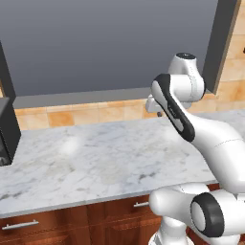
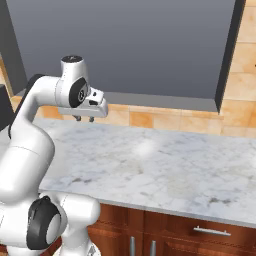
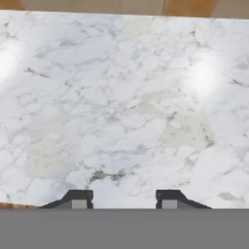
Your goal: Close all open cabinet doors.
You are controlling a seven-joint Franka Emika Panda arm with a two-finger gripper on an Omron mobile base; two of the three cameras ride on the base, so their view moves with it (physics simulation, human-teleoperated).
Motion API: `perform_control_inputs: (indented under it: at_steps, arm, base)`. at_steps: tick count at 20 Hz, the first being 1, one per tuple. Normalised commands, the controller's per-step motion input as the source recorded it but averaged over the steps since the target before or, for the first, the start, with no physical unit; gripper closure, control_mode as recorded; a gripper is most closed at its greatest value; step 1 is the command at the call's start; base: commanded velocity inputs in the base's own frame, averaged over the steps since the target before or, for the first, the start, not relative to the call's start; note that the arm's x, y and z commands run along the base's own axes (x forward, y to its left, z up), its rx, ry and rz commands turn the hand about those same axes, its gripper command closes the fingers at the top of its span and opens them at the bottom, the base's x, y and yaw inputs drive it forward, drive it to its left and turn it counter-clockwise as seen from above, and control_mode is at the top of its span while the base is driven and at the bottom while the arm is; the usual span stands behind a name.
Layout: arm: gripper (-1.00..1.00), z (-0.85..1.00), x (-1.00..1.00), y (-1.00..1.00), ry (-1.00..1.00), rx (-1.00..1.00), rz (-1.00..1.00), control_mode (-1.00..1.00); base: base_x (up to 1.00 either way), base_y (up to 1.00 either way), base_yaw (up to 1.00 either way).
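Gripper (image 3: 123, 198) hangs over the marble counter (image 3: 121, 107), pointing down, jaws spread wide w/ nothing between them. I see its fingers (image 2: 77, 118) under the hand in the right base view too. Below and behind the jaws, under the counter edge, sit short-handled drawer fronts (image 1: 28, 225), and lower still what I take to be the tops of two cabinet doors (image 2: 142, 247), judging by vertical silver bars side by side; too cropped to be sure they're shut. Beyond the jaws: tile backsplash (image 1: 72, 115) and a big grey window (image 2: 150, 45). Progress: no open door in sight, so can't confirm any closed; prob. need to reposition base & look
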Motion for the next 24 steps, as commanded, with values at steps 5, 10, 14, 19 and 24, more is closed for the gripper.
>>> perform_control_inputs:
  at_steps: [5, 10, 14, 19, 24]
  arm:
    - [-1.0, 0.0, -0.48, -0.24, 0.01, 0.0, 0.0, -1.0]
    - [-1.0, 0.21, -0.95, -0.31, -0.05, 0.0, 0.0, -1.0]
    - [-1.0, 0.41, -0.99, -0.11, 0.0, 0.0, -0.04, -1.0]
    - [-1.0, 0.34, -0.43, 0.0, 0.0, 0.0, -0.09, -1.0]
    - [-1.0, 0.42, -0.21, 0.38, 0.0, -0.03, -0.05, -1.0]
  base:
    - [0.0, 0.0, 0.0]
    - [0.0, 0.0, 0.0]
    - [0.0, 0.0, 0.0]
    - [0.0, 0.0, 0.0]
    - [0.0, 0.0, 0.0]
